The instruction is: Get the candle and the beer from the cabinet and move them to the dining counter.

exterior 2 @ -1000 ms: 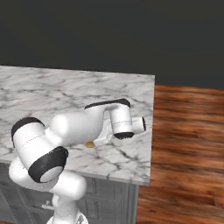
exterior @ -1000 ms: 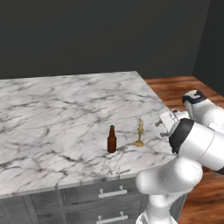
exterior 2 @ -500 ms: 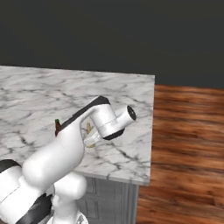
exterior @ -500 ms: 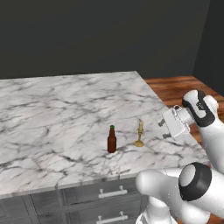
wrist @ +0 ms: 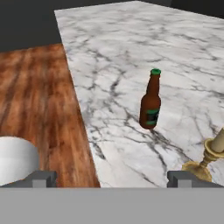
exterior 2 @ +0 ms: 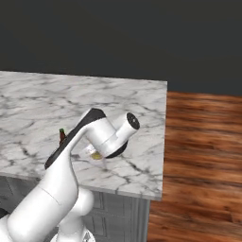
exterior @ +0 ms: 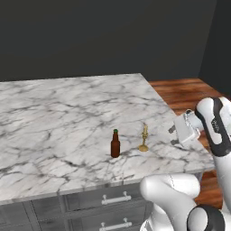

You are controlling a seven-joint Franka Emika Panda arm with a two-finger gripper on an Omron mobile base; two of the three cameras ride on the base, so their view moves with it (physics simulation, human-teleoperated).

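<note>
So the beer point(exterior: 115, 144), a small brown bottle with a green cap, stands upright on the dining counter point(exterior: 54, 113) close to its front edge, and the candle point(exterior: 144, 138) in its brass candlestick stands just beside the bottle on the side toward the counter's corner, the two apart and not touching. The gripper point(exterior: 173, 136) hangs above the counter's edge past the candle, jaws spread wide and holding nothing (in the hand view its fingertips point(wrist: 183, 178) sit far apart, the candlestick base just beyond one of them).
</note>
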